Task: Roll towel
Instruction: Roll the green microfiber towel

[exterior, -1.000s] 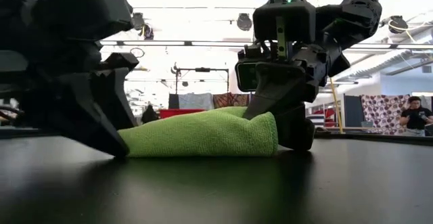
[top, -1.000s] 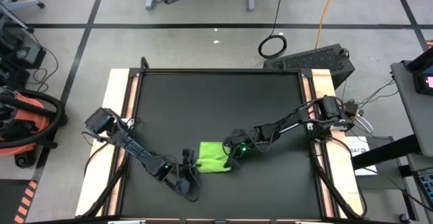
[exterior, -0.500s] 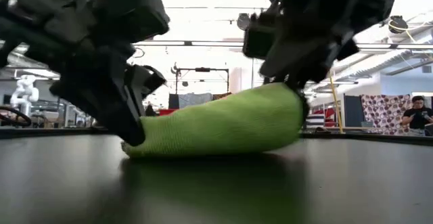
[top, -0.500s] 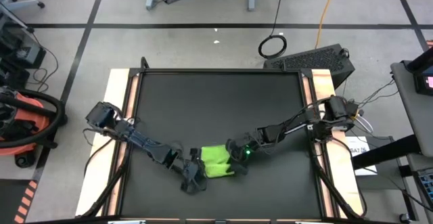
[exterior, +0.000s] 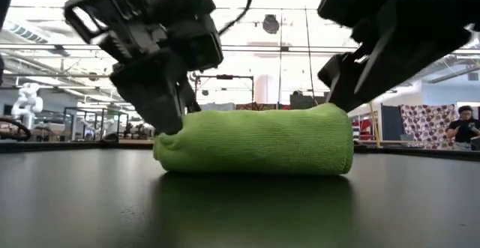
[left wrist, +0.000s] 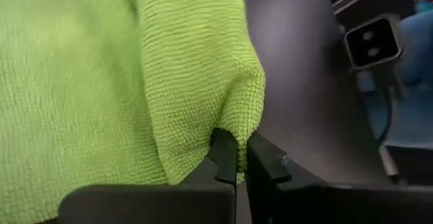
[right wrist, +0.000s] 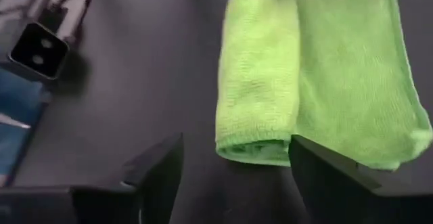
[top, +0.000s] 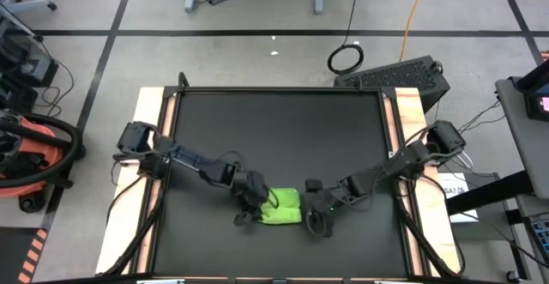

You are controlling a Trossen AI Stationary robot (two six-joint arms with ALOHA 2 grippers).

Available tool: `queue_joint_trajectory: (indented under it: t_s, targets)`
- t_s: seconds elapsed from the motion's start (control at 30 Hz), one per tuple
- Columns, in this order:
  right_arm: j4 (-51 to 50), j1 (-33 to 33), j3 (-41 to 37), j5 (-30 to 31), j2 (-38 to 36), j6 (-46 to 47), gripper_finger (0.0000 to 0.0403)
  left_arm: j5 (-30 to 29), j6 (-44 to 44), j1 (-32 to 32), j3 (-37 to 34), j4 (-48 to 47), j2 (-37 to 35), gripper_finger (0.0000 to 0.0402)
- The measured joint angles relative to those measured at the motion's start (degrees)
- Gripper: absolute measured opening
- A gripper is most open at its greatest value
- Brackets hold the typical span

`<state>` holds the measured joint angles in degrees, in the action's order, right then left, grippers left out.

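Towel [top: 281, 207] lies on the black worktop [top: 274, 138], approx. half rolled: a thick roll w/ a flat flap left to wind up. Left jaws [left wrist: 237, 158] pinch its corner (nearly closed on the cloth). Right jaws [right wrist: 233, 176] are spread wide, empty, just off the roll's end.

No text, label or number can be read in full in these pictures. A white paper [top: 455, 190] lies beside the counter [top: 279, 121] on the right side and has some print with the letters "AT", but the rest is too small to read.
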<state>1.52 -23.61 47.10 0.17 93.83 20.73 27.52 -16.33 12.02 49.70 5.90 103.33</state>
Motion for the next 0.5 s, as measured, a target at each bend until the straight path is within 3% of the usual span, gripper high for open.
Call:
queue_joint_trajectory:
  t_s: [0.3,0.5]
  targets:
    - [0.4,-8.2,0.2,17.9,0.1,-2.9,0.0240,13.4,-7.5,-6.7,0.1,5.6,5.3,0.0008]
    - [0.0,-10.4,0.2,23.8,0.1,-4.0,0.0240,19.0,-11.8,-8.3,0.2,11.0,8.2,0.0008]
